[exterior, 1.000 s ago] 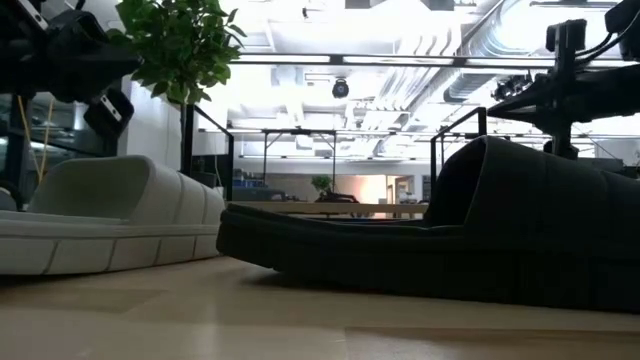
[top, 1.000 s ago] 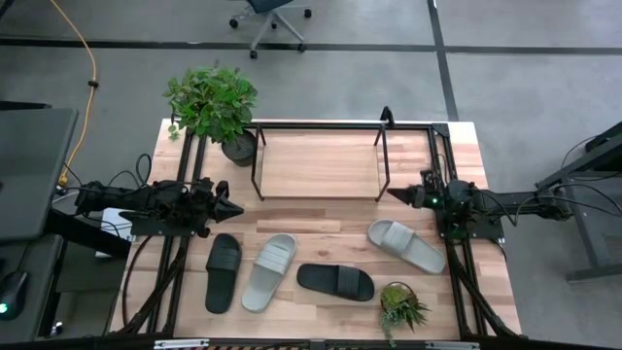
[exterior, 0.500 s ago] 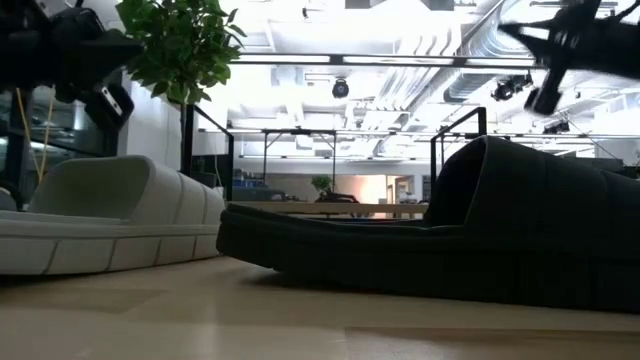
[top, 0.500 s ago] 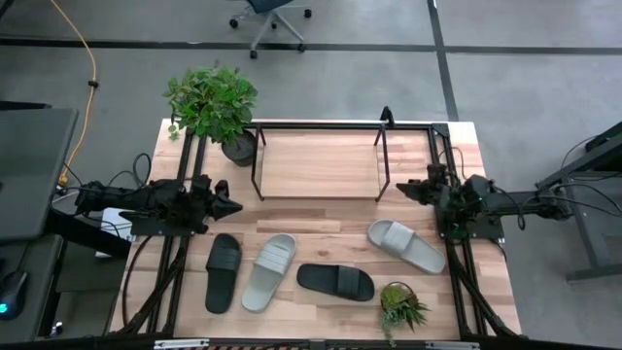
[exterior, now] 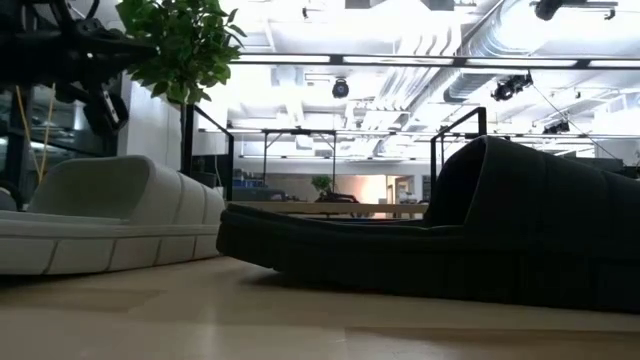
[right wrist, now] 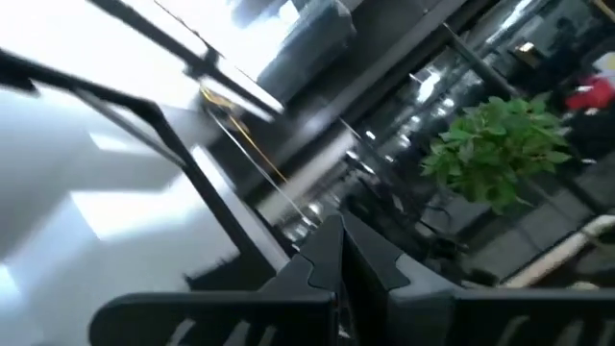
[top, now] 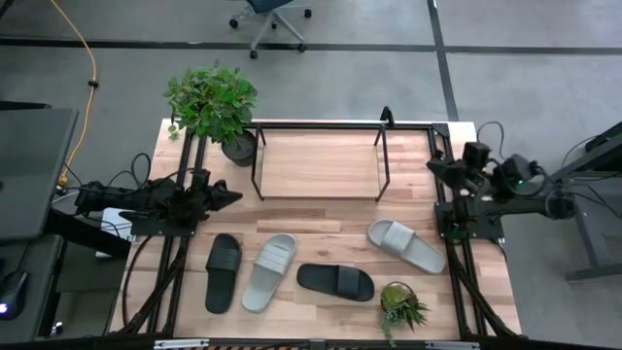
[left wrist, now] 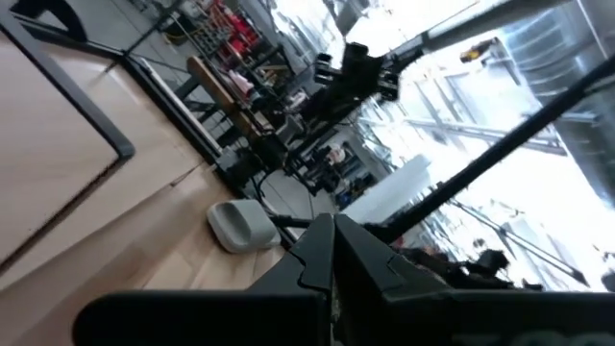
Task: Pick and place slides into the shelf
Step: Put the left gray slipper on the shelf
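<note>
Several slides lie sole-down on the near half of the table: a black slide (top: 223, 271), a grey slide (top: 269, 271), a second black slide (top: 335, 281) and a second grey slide (top: 406, 245). The low view shows a grey slide (exterior: 110, 215) and a black slide (exterior: 450, 235) up close. The shelf (top: 319, 165) stands at the far middle, its wood board bare. My left gripper (top: 238, 196) hovers shut left of the shelf, above the first black slide's far end. My right gripper (top: 431, 164) is shut and raised at the table's right edge, beside the shelf.
A large potted plant (top: 214, 105) stands at the far left corner beside the shelf. A small potted plant (top: 400, 306) sits near the front edge, right of the slides. Black frame rails (top: 453, 248) run along both table sides. Bare wood lies between shelf and slides.
My right gripper has drawn back from the shelf's right front corner toward the table's right and far edges, rising and tipping upward out of the low view. My left gripper has edged slightly toward the far edge. The slides have stayed where they were.
</note>
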